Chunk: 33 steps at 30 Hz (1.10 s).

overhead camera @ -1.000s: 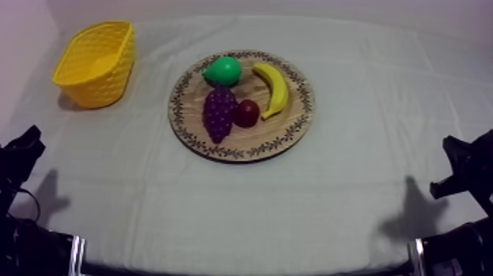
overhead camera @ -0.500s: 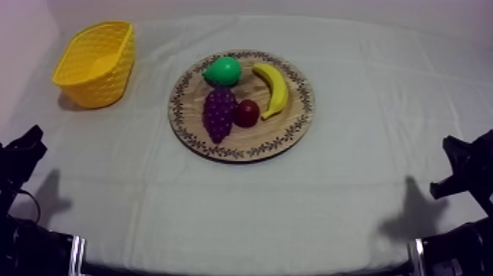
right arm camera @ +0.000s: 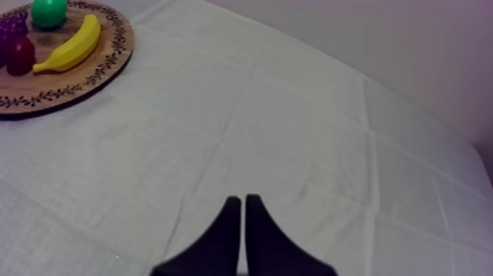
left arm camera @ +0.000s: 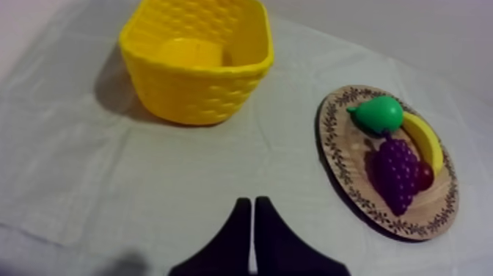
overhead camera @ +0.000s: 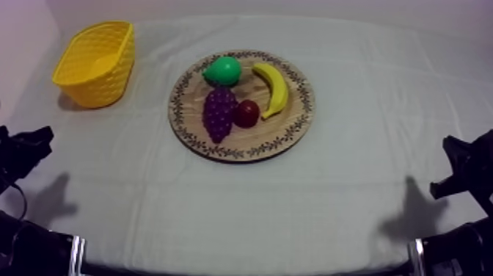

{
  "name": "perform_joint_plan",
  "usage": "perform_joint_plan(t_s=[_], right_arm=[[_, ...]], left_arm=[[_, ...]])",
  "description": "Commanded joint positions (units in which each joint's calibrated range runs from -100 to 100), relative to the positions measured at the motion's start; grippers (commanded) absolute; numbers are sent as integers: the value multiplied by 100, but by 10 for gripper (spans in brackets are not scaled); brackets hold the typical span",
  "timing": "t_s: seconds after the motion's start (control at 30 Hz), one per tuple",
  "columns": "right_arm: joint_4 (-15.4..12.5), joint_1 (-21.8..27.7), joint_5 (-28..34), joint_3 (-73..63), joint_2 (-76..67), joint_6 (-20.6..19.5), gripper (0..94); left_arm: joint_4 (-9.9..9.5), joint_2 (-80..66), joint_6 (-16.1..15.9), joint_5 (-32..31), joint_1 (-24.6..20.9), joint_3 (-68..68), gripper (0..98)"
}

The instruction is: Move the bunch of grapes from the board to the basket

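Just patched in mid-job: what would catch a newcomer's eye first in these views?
First, the round wooden board with a patterned rim at the middle of the grey-white cloth, carrying a purple bunch of grapes, a small red fruit, a green pear and a yellow banana. Next, the bright yellow basket, empty, at its far left. My left gripper and right gripper are both shut on nothing, well short of the board.
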Motion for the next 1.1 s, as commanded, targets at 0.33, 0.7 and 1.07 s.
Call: perform_joint_plan(t_s=[0.33, 0.7, 1.07], right_arm=[[-1, -1, -1, 0, 0, -1, 3], [-1, -1, -1, 0, 0, -1, 3], [-1, -1, -1, 0, 0, -1, 3]], left_arm=[[31, 2918, 256, 1650, 458, -2758, 0], [-40, 5017, 1045, 3347, 1239, -5325, 0], [-64, 6659, 1426, 3603, 2020, -6640, 0]])
